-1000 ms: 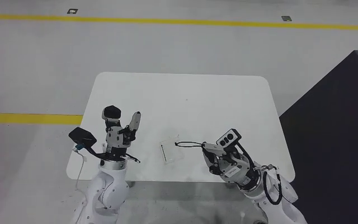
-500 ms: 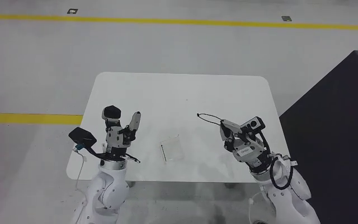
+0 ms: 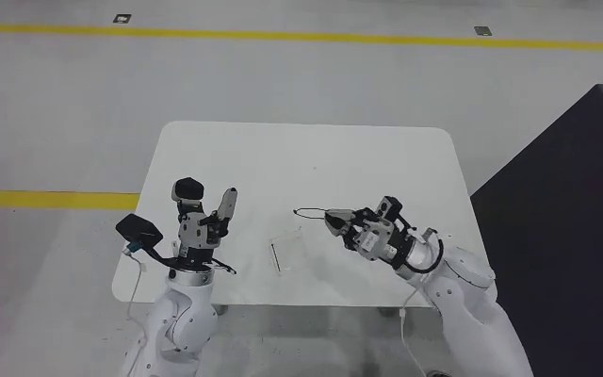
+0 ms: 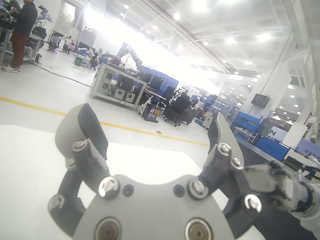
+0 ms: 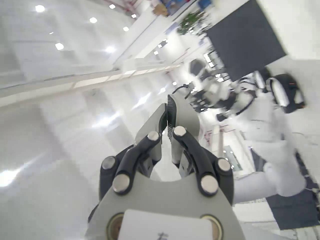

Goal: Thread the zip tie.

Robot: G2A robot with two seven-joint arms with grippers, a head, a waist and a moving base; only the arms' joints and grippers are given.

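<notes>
Taking 12 o'clock as straight away from the robot, the white table (image 3: 377, 151) has rounded corners, and its widest stretch of surface runs from both grippers toward the far edge at 12 o'clock. Both arms come in over the near edge at 6 o'clock. A dark panel (image 3: 565, 188) stands just off the table's edge at 3 o'clock, and a yellow floor line (image 3: 66, 200) meets its edge at 9 o'clock. The left gripper (image 3: 209, 198) sits near the 8 o'clock corner with its fingers spread wide and nothing between them. Between the arms, close to the 6 o'clock edge, lies a clear plastic bag (image 3: 292, 247) with a thin dark strip (image 3: 274, 255) whose length runs roughly 12 to 6. The right gripper (image 3: 334, 223), at about 4 o'clock from the table's middle, is pinched closed on one end of the black zip tie (image 3: 311, 211). The tie is near the table's middle, at 12 o'clock of the bag, and lies roughly 9 to 3 in a narrow loop, its far end pointing to 9 o'clock.
</notes>
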